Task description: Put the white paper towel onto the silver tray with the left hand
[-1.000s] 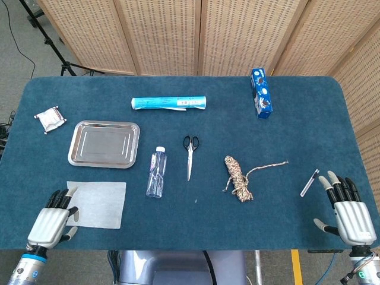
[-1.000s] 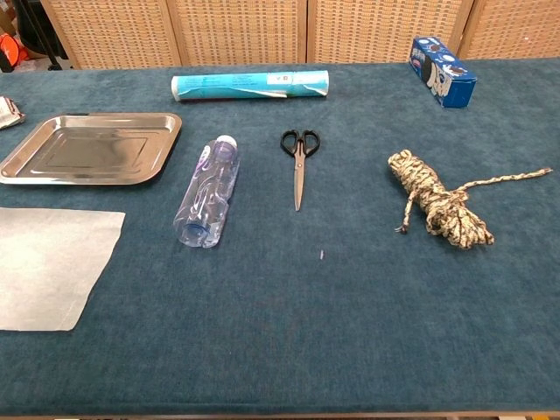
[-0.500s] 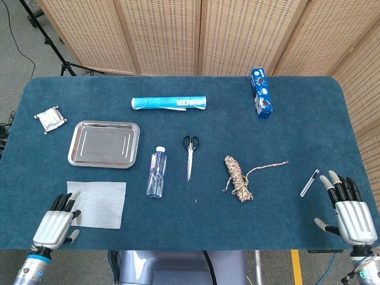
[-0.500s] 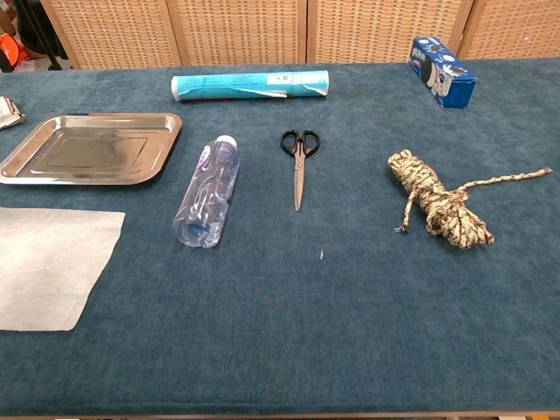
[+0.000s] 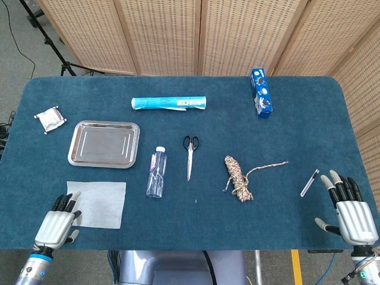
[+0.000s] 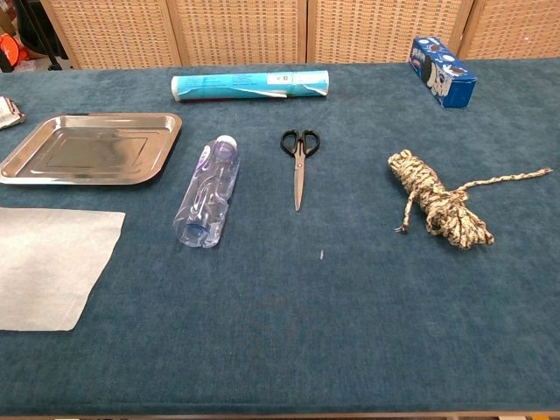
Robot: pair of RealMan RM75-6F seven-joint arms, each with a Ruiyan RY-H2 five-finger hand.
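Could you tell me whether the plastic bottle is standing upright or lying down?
Lying down: the plastic bottle rests on its side on the table, cap toward the far edge.

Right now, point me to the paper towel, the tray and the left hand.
white paper towel (image 5: pixel 98 203), head view, sheet centre
silver tray (image 5: pixel 105 126), head view, far rim
left hand (image 5: pixel 56 223), head view, back of the hand

Woven wicker screens (image 5: pixel 178 35) stand behind the blue-carpeted table (image 5: pixel 297 208).
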